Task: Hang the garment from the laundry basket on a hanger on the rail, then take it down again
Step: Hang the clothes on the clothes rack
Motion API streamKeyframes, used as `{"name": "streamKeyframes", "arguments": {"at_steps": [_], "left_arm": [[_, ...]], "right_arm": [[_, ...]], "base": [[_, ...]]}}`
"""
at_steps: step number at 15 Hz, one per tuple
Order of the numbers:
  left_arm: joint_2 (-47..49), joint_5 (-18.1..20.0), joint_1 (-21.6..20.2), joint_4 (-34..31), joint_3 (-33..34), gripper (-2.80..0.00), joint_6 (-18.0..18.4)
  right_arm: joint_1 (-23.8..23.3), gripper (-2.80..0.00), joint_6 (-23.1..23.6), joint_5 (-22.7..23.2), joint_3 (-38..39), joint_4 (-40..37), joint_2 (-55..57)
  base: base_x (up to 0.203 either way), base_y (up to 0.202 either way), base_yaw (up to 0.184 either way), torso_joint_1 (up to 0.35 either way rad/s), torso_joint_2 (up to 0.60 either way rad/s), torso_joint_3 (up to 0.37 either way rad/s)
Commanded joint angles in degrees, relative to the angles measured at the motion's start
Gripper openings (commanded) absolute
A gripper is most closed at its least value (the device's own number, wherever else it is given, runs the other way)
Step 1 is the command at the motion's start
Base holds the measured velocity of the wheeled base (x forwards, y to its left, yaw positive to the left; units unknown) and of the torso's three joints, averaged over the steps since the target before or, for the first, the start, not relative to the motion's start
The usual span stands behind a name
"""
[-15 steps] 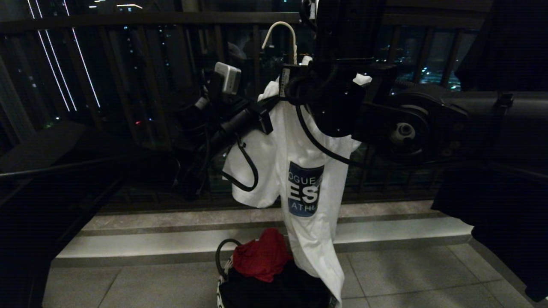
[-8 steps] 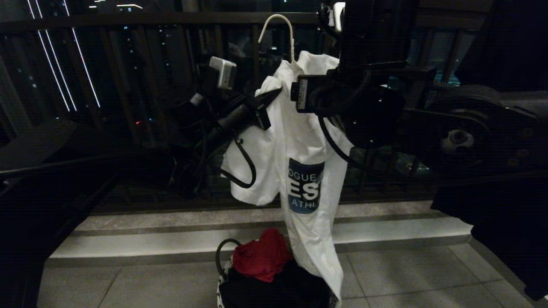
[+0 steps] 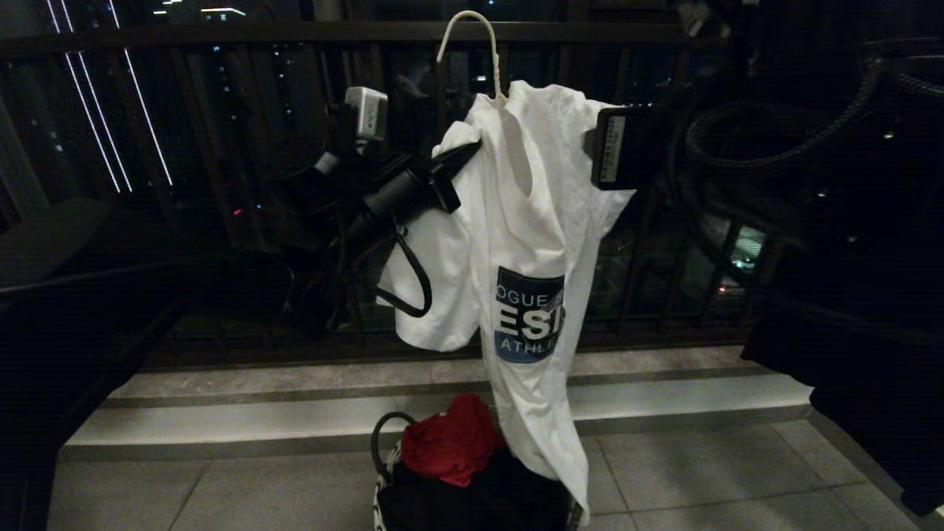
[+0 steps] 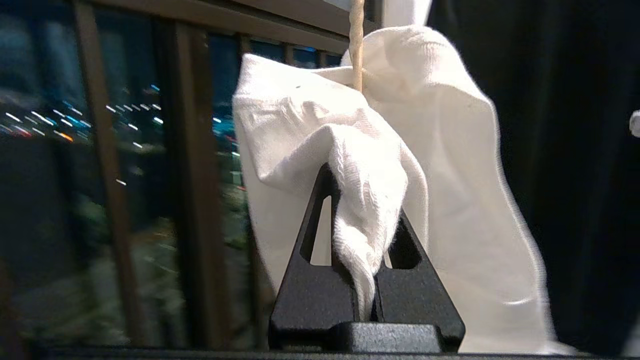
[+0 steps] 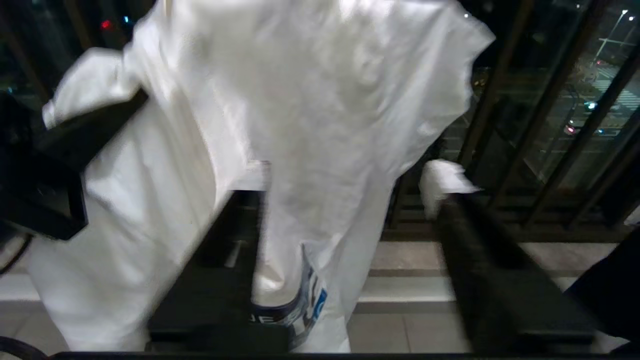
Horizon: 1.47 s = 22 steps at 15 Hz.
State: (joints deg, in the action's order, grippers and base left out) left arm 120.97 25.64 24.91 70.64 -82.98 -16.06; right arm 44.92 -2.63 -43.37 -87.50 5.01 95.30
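Garment (image 3: 527, 243) pinched in left gripper (image 4: 367, 295)

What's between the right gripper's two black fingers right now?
In the right wrist view, the right gripper stands open, fingers apart. Nothing is pinched; the white graphic T-shirt hangs beyond the gap.

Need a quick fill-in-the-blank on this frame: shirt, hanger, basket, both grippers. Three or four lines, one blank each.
1. The left gripper is shut on a fold of the ____ T-shirt.
2. The hanger's hook rises out of the shirt's ____.
3. In the laundry basket a ____ cloth lies on top of a black garment.
4. The right gripper's jaws stand ____.

Missing words: white; collar; red; open
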Motion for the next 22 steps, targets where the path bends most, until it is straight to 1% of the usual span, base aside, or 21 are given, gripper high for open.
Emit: {"name": "streamKeyframes", "arguments": {"at_steps": [1,2,4,6,8,10,12,13,14,15,16,17,18,20,21,22], "left_arm": [[-0.2,1.6,0.0,0.3,0.6,-2.8,-1.3],[-0.2,2.5,0.0,0.4,1.0,-2.8,-2.0],[-0.8,4.7,-0.1,0.4,2.1,-2.8,-5.0],[-1.0,7.9,-0.7,0.4,3.3,-2.8,-5.8],[-1.0,8.3,-0.7,0.4,3.3,-2.8,-6.1],[-1.0,8.5,-0.8,0.4,3.6,-2.8,-6.9],[-1.1,10.3,-1.2,0.5,3.8,-2.8,-7.5],[-1.2,11.0,-1.3,0.7,4.3,-2.8,-8.4],[-1.2,11.7,-1.5,2.2,4.5,-2.8,-9.2],[-1.1,12.8,-1.6,4.6,4.8,-2.8,-10.7],[-1.0,14.2,-1.8,6.7,5.4,-2.8,-12.9],[-1.0,15.1,-2.0,7.8,5.7,-2.8,-14.0],[-0.9,16.0,-2.0,8.1,6.0,-2.8,-14.3],[-0.9,17.0,-2.2,8.2,6.5,-2.8,-14.4],[-0.8,17.2,-2.3,8.2,6.5,-2.8,-14.5],[-0.7,17.3,-2.2,8.2,6.5,-2.8,-14.4]], "right_arm": [[-0.5,-2.8,0.0,-0.2,0.6,-0.2,-2.5],[-1.1,-2.8,0.0,-0.2,0.6,-0.6,-2.5],[-3.1,-2.8,0.1,0.1,0.5,-3.2,-2.6],[-5.5,-2.8,0.8,0.6,0.5,-4.8,-2.6],[-8.2,-2.8,2.8,3.2,0.4,-5.1,-2.5],[-11.6,-2.8,5.7,6.7,0.1,-5.0,-2.4],[-15.2,-2.8,9.8,11.3,0.1,-5.5,-2.3],[-17.3,-2.8,12.2,13.6,0.1,-6.0,-2.3],[-19.1,-2.8,13.6,15.4,-0.7,-6.1,-2.0],[-20.2,-2.8,14.3,16.8,-2.3,-6.4,-1.3],[-21.3,-2.8,15.8,18.5,-3.0,-6.5,-0.7],[-22.3,-2.8,17.2,20.4,-3.2,-6.5,-0.5],[-22.8,-2.8,18.1,21.5,-3.3,-6.7,-0.4],[-25.7,-2.8,23.0,31.0,-3.5,-9.1,-0.6],[-27.1,0.0,24.8,35.8,-4.1,-11.7,-0.9],[-28.3,0.0,26.0,39.3,-5.0,-15.2,-1.2]], "base": [[0.0,0.0,0.0,0.0,0.0,0.0],[0.0,0.0,0.0,0.0,0.0,0.0],[0.0,0.0,0.0,0.0,0.0,0.0],[0.0,0.0,0.0,0.0,0.0,0.0],[0.0,0.0,0.0,0.0,0.0,0.0],[0.0,0.0,0.0,0.0,0.0,0.0],[0.0,0.0,0.0,0.0,0.0,0.0],[0.0,0.0,0.0,0.0,0.0,0.0],[0.0,0.0,0.0,0.0,0.0,0.0],[0.0,0.0,0.0,0.0,0.0,0.0],[0.0,0.0,0.0,0.0,0.0,0.0],[0.0,0.0,0.0,0.0,0.0,0.0],[0.0,0.0,0.0,0.0,0.0,0.0],[0.0,0.0,0.0,0.0,0.0,0.0],[0.0,0.0,0.0,0.0,0.0,0.0],[0.0,0.0,0.0,0.0,0.0,0.0]]}}
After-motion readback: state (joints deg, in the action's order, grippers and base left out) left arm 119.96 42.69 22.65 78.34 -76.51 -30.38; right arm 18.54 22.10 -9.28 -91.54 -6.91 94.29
